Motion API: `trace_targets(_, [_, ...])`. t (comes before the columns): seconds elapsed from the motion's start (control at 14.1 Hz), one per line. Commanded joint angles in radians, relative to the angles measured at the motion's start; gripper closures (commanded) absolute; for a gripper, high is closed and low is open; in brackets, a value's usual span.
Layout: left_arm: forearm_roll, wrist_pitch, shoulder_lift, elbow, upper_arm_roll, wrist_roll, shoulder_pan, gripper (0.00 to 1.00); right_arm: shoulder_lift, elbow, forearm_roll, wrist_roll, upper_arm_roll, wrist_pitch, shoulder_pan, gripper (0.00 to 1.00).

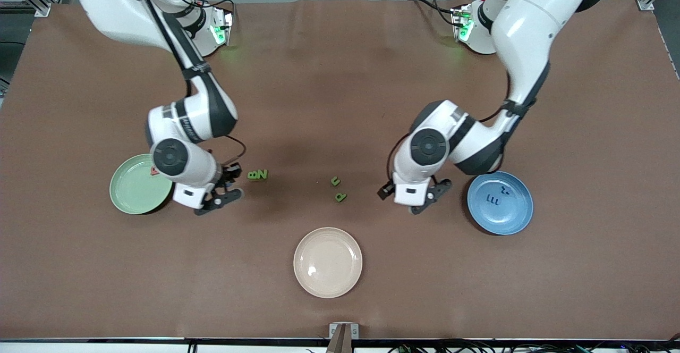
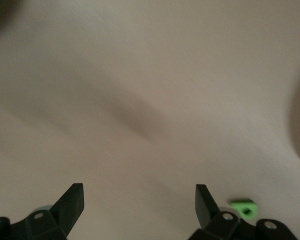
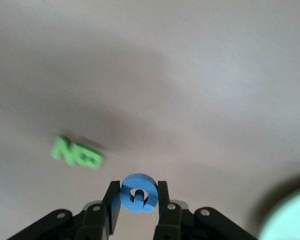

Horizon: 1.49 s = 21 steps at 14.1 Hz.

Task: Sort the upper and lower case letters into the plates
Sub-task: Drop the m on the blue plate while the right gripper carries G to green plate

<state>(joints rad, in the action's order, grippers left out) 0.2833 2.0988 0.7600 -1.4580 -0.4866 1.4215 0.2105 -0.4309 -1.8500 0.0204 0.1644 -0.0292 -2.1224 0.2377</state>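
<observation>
Two Franka arms work a brown table [image 1: 340, 76] scattered with foam letters. The right gripper [image 3: 136, 204], hanging just beside the mint green plate [image 1: 133, 191] at the right arm's end of the table, is clamped on a blue letter [image 3: 138, 193], a rounded shape that reads like a G, though its case is hard to tell. A red letter [image 1: 154, 170] already lies in that plate.

The left gripper [image 2: 140, 200] hovers with its jaws spread wide and nothing between them, over bare table just beside the blue plate [image 1: 518, 220] at the left arm's end, where 2 dark blue letters [image 1: 493, 199] rest.

Still on the table between the arms: a pair of green letters [image 1: 257, 174] touching each other near the right gripper, and 2 small green letters [image 1: 336, 182] near the middle, one just nearer the front camera than the other. The cream-beige plate [image 1: 328, 284], nearest the front camera, is empty.

The step in hand appears to be carrying the blue letter to its plate. Doing it well probably means centring the gripper over the mint green plate's hollow, lowering until the letter nearly touches, then releasing, so it neither bounces out nor lands on the red letter.
</observation>
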Motion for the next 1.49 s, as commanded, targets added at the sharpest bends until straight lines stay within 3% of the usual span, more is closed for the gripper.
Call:
trace_targets(0.0, [-0.007,0.07,0.105,0.125,0.029,0.089,0.072,0.07,0.159,-0.222,0.019,0.134,-0.017,-0.095,-0.11,0.95])
trace_targets(0.14, [-0.009,0.171,0.137,0.136,0.06,0.112,0.118,0.09,0.201,-0.32,0.033,0.263,-0.017,-0.184,-0.193,0.95])
trace_targets(0.28, [-0.01,0.176,0.165,0.18,0.112,0.12,0.19,0.12,0.215,-0.385,0.035,0.387,-0.017,-0.273,-0.285,0.95])
trace_targets(0.43, [-0.012,0.176,0.2,0.241,0.173,0.152,0.271,0.15,0.204,-0.402,0.035,0.484,-0.017,-0.323,-0.354,0.95])
trace_targets(0.78, [-0.012,0.197,0.246,0.288,0.203,0.149,0.337,0.19,0.132,-0.4,0.067,0.657,-0.017,-0.44,-0.489,0.95])
trace_targets(1.07, [-0.013,0.205,0.289,0.324,0.282,0.14,0.405,0.21,0.052,-0.397,0.075,0.704,-0.017,-0.539,-0.541,0.95])
trace_targets(1.42, [-0.044,0.201,0.3,0.343,0.283,0.139,0.399,0.3,0.049,-0.403,0.075,0.702,-0.017,-0.525,-0.541,0.82])
